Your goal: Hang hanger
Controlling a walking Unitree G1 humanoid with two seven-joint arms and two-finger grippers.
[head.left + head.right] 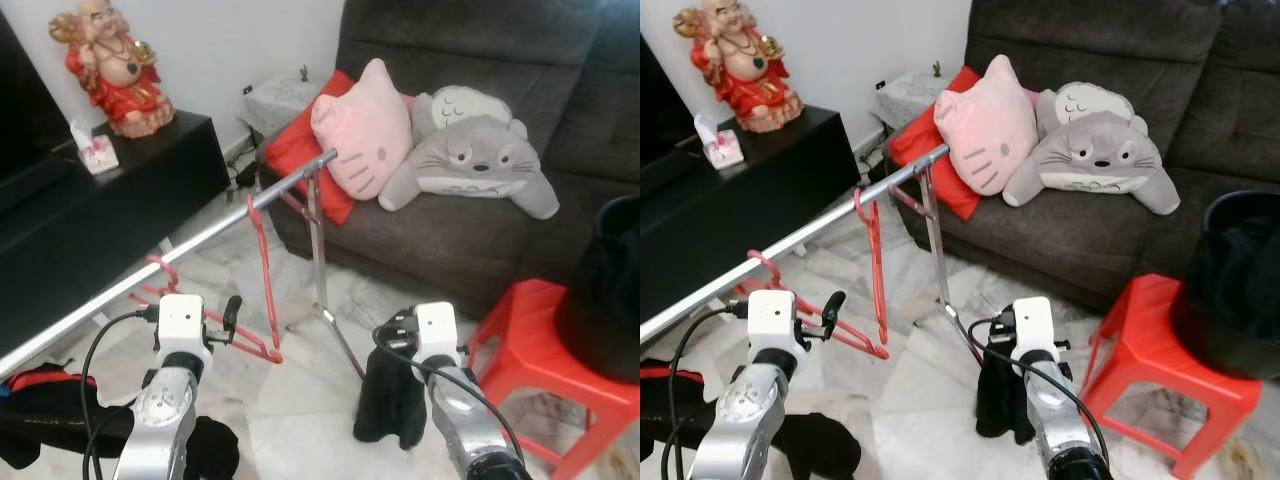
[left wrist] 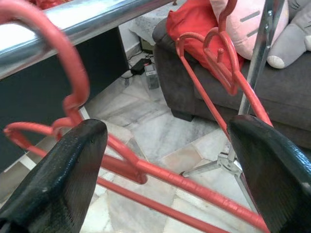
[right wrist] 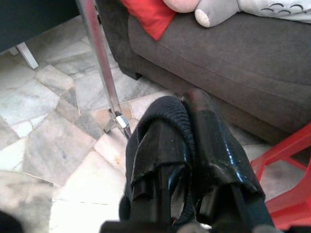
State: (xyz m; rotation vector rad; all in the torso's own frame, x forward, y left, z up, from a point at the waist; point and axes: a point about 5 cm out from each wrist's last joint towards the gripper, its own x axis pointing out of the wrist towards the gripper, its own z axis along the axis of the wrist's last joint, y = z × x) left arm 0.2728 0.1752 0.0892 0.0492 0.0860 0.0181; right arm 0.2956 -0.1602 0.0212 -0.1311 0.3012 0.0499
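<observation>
The left gripper [image 2: 165, 170] has its fingers spread, one on each side of the red hanger [image 1: 165, 275], whose hook is over the silver rail [image 1: 180, 240]. That hanger's long axis runs across the rail. The right gripper [image 3: 187, 141] is pinched on a black cloth [image 1: 388, 400] below the rail's stand.

You are looking at a home living room: a dark grey sofa [image 1: 480, 60] with 2 plush cushions [image 1: 365, 130], a black cabinet [image 1: 120, 190] bearing a red laughing figurine [image 1: 110, 65], marble floor tiles [image 1: 300, 400] and a red plastic stool [image 1: 545, 350].
</observation>
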